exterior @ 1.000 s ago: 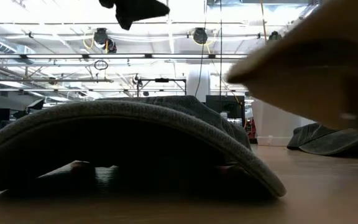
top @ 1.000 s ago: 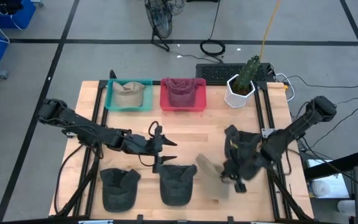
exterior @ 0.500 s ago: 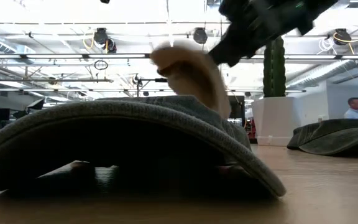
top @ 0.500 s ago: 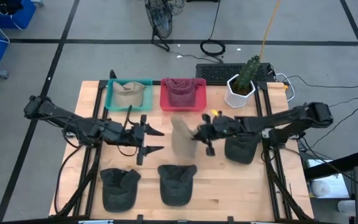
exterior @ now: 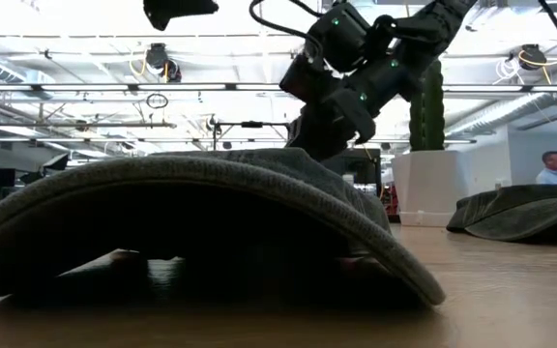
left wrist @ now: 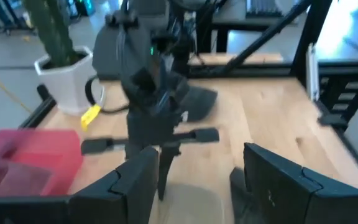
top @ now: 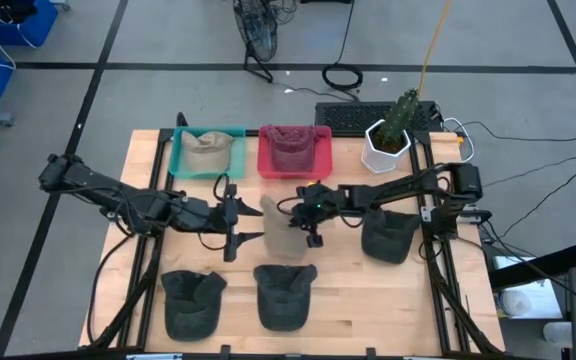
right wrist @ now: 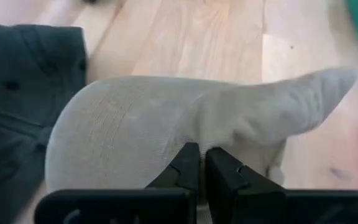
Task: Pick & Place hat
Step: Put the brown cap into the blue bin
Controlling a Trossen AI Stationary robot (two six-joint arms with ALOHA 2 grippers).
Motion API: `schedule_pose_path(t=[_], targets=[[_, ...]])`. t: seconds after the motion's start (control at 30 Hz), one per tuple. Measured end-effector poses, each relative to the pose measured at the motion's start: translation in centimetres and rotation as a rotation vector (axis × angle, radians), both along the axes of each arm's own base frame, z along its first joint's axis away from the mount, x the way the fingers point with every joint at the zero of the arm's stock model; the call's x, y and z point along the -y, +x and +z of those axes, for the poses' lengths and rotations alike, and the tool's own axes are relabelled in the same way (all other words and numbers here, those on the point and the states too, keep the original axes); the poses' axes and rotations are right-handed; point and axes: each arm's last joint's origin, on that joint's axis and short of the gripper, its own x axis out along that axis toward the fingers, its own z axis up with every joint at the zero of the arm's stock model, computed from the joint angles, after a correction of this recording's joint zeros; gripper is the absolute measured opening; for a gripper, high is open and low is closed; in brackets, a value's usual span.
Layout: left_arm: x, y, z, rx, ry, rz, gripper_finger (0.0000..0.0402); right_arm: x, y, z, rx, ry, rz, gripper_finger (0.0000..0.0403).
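My right gripper (top: 298, 222) reaches in from the table's right to the middle of the table and is shut on a beige hat (top: 280, 232). In the right wrist view the hat (right wrist: 154, 130) spreads out ahead of the fingers. In the low view it is hidden behind a dark hat (exterior: 191, 222). My left gripper (top: 233, 222) stands open just left of the beige hat, with nothing between its fingers (left wrist: 138, 186). A teal bin (top: 180, 160) at the far edge holds another beige hat. My right gripper pinches a bunched fold of the beige hat's cloth (right wrist: 194, 134) between its two shut fingers, about midway along the hat's near side. The fingers slant down from the table's right. The hat spreads out beyond them; I cannot tell whether it rests on the table.
A pink bin (top: 318, 165) with a maroon hat stands beside the teal one. Dark hats lie at the near edge (top: 190, 300) (top: 286, 295) and on the right (top: 388, 238). A potted cactus (top: 388, 140) and a keyboard (top: 343, 115) are at the far right.
My right gripper has swept the beige hat from the table's near right toward the left and far side, to the middle of the table, sinking and rolling as it went. My left gripper has drawn back a little toward the table's left and stays open.
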Motion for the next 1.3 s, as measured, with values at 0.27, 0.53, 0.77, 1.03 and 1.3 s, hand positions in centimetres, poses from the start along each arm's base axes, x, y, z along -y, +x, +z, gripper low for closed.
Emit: schedule_pose_path(t=[0.27, 0.53, 0.77, 1.03, 1.3], targets=[[-0.5, 0.1, -0.4, -0.027, 0.013, 0.022, 0.0237, 0.2, -0.4, 2.5, 0.091, -0.055, -0.016, 0.0084], [-1.0, 0.8, -1.3, -0.077, 0.034, 0.047, 0.0237, -0.4, -2.4, 7.2, 0.185, -0.003, -0.041, 0.0165], [-2.2, 3.3, -4.1, -0.157, 0.130, 0.165, 0.0237, -0.1, -5.4, 6.9, 0.152, -0.006, -0.114, 0.0162], [-4.9, 6.0, -7.7, -0.264, 0.021, 0.041, 0.0237, 0.2, -10.0, 3.8, 0.290, -0.001, -0.269, 0.0135], [-6.8, 8.2, -10.2, -0.245, 0.028, -0.055, 0.0237, -0.2, -15.0, 0.8, 0.467, 0.070, -0.286, 0.0118]])
